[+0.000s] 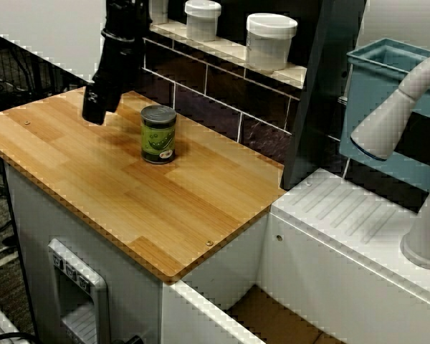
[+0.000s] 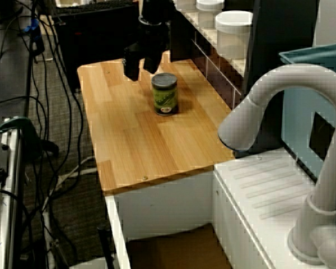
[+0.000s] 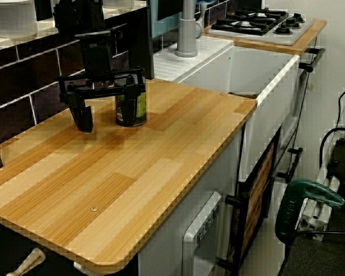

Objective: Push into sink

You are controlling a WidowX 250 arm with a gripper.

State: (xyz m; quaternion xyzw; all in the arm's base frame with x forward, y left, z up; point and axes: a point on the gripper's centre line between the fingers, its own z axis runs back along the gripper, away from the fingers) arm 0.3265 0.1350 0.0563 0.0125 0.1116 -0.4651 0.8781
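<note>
Green can (image 3: 130,102) beside open hand (image 3: 110,109)

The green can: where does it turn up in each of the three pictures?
View from the counter's front, near the sink: the green can stands upper middle on the wooden counter.
View over the faucet: can upper centre.
View toward the stove: can upper left, partly behind the gripper.
Shared landmark: the grey faucet.

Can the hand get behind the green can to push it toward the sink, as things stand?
Probably yes. The hand hangs open just beside the can, on the side away from the sink. The wooden counter between can and sink shows nothing in the way.
</note>
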